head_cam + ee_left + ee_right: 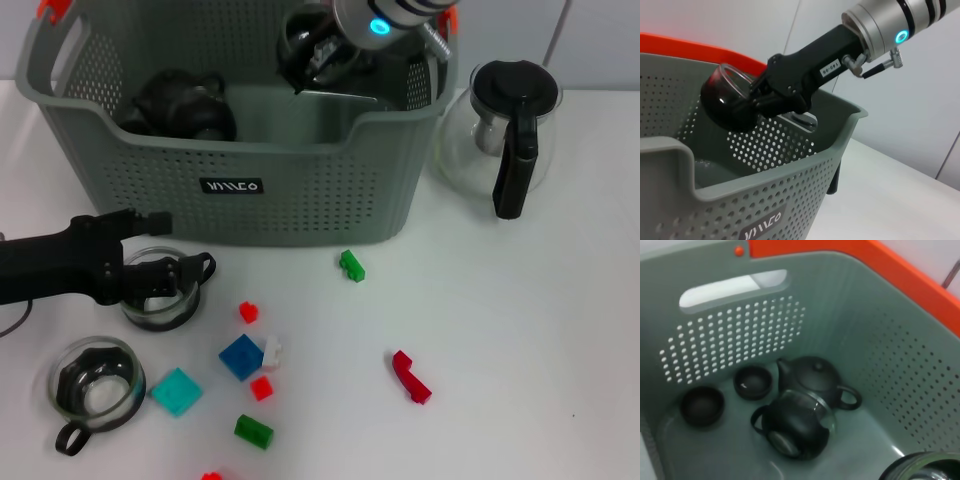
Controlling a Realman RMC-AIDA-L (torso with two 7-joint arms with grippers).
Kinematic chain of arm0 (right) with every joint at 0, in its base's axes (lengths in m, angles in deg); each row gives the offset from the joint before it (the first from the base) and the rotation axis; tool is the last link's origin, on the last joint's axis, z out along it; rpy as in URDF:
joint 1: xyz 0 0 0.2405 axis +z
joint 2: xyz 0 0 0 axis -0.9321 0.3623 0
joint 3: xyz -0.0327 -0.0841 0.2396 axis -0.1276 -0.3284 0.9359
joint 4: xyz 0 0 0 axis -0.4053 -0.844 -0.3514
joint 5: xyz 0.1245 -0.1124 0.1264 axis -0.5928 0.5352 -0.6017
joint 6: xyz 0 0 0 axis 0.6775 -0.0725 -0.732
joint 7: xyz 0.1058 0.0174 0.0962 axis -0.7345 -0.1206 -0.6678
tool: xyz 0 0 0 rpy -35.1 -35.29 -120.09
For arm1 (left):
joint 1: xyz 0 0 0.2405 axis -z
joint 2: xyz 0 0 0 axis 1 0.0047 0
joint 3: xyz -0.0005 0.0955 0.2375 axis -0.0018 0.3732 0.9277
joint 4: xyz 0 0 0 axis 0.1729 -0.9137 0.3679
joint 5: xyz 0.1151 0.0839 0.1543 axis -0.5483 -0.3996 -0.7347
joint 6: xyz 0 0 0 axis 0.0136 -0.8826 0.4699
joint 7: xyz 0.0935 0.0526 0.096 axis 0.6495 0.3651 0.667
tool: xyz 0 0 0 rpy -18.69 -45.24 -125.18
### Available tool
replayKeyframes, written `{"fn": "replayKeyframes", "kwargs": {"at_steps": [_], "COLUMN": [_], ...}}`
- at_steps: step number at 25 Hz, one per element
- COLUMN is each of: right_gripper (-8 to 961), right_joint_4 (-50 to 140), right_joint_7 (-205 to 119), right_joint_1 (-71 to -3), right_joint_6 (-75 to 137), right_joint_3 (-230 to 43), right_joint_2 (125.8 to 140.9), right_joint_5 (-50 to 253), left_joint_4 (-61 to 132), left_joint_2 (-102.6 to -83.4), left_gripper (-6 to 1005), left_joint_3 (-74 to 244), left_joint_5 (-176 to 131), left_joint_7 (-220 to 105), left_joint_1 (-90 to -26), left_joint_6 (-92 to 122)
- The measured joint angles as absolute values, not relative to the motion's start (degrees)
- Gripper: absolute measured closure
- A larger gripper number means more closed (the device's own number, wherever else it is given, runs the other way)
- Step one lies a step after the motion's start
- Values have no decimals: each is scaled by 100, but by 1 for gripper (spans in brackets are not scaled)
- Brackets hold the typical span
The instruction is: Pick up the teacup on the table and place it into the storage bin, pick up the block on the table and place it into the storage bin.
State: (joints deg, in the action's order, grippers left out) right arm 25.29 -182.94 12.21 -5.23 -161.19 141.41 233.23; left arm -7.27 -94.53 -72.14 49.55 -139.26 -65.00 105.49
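A: A white bench (520, 330) is carrying everything, with the storage bin (300, 200) as the landmark. In the head view the right end effector (312, 58) is hanging over the bin's interior, closed on a dark glass teacup (300, 45). The left end effector (165, 278) is sitting just in front of the bin, above a second glass cup (155, 300); it is open, not gripping. Small blocks, a blue block (240, 356) among them, are lying farther out.

B: And the left wrist view?

A: The fingers are clamping the teacup (730, 105) by its rim, above the bin (755, 200). I'm judging it light, rigid, slippery and breakable, so a low release is suiting it.

B: The right wrist view?

A: It's showing a black teapot (812, 382) and small cups resting on the bin floor (715, 450), with the held teacup's rim (920, 467) at the edge.
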Motion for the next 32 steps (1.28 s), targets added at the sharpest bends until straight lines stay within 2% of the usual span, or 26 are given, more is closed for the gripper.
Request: {"fn": "replayKeyframes", "kwargs": {"at_steps": [32], "right_gripper": [897], "right_joint_4": [2865], "right_joint_7": [-18164], "right_joint_1": [1137], "right_joint_6": [-304], "right_joint_3": [-16425], "right_joint_2": [14165], "right_joint_5": [23198], "left_joint_4": [-721], "left_joint_2": [-9454], "left_gripper": [82], "left_joint_3": [-7218], "left_joint_5": [4955], "left_joint_7": [-13917], "left_joint_1": [-6486], "left_joint_6": [10499]}}
